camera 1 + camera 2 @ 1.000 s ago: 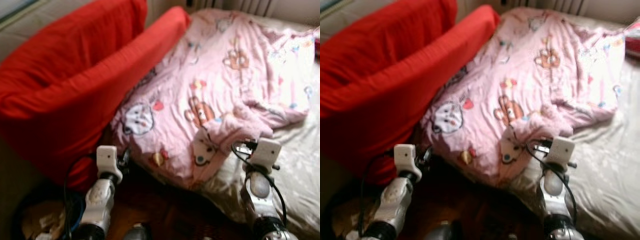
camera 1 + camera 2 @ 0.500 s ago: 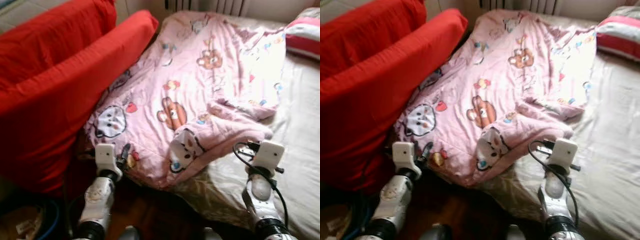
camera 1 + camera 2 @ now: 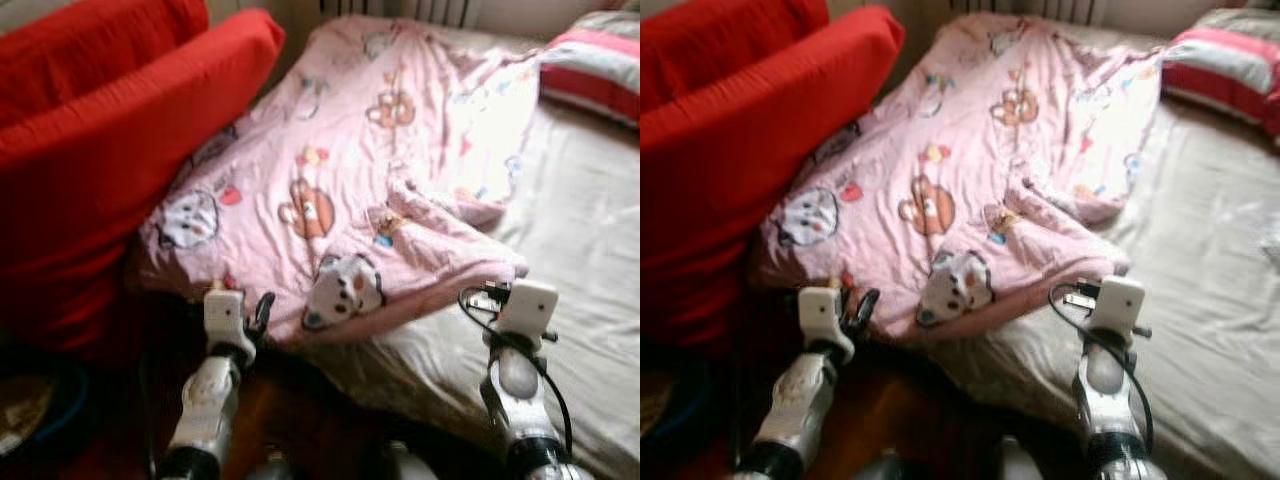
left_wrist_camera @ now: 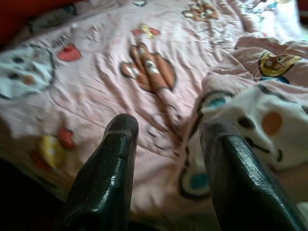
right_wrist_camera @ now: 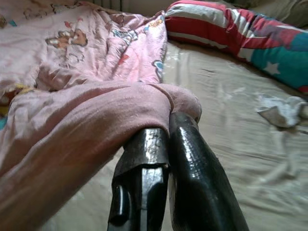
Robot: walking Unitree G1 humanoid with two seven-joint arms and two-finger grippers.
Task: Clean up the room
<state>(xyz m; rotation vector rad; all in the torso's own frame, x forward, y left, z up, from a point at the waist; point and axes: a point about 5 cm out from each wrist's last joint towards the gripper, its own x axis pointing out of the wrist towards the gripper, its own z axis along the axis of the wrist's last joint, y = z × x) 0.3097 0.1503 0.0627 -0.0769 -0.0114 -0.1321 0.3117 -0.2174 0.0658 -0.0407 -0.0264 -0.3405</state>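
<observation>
the pink blanket (image 3: 380,180) is spread in a crumpled heap over the bed (image 3: 590,260), beside the red cushion (image 3: 110,120). it looks soft, light and floppy, so a folded edge is best pinched. the left claw (image 4: 168,144) is held wide just above it. the right claw (image 5: 166,139) is pressed together at the rolled edge.

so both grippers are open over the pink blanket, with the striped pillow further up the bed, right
Not quite: the right gripper is shut, its fingers pressed together at the pink blanket fold, as the right wrist view shows. The left gripper is open, and the striped pillow lies further up the bed.
</observation>
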